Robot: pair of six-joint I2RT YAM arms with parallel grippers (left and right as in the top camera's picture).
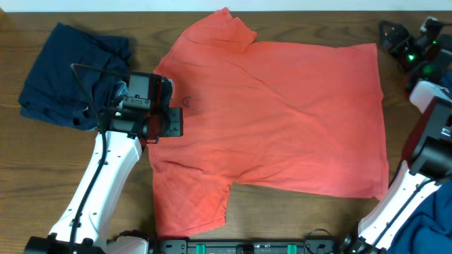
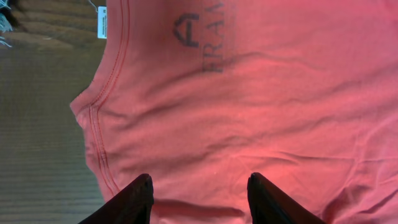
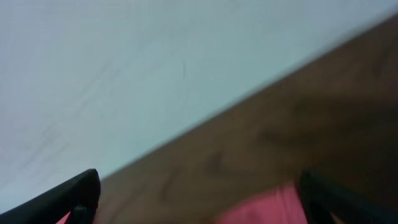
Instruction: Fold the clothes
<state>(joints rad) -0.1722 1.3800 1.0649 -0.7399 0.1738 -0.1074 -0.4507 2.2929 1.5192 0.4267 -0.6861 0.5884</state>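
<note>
While the shirt point(image 1: 282, 120) lies spread across the middle of the surface point(image 1: 296, 219), its neck points to the robot's left and its hem to the right. One sleeve reaches toward the far edge and the other toward the near edge. The cloth is mostly flat, with shallow creases running across the body.

The left arm point(image 1: 106, 176) comes in from the near left corner, and its wrist hangs over the neck end of the shirt. In the left wrist view the left fingers point(image 2: 140, 199) stand apart well above the coral cloth, beside the stitched collar seam. The cloth between their tips lies flat and nothing is pinched. Dark lettering point(image 2: 208, 43) shows faintly through the fabric further on, and a white label point(image 2: 102, 22) sticks out at the collar edge over the bare wood.

The right fingers point(image 3: 78, 196) are spread wide and hold nothing. That view is blurred; it shows a pale wall, brown wood and a sliver of red cloth low between the fingers.

A navy garment point(image 1: 63, 77) lies crumpled at the far left, just beside the left wrist and apart from the shirt. Some blue cloth point(image 1: 427, 226) shows at the near right corner.
</note>
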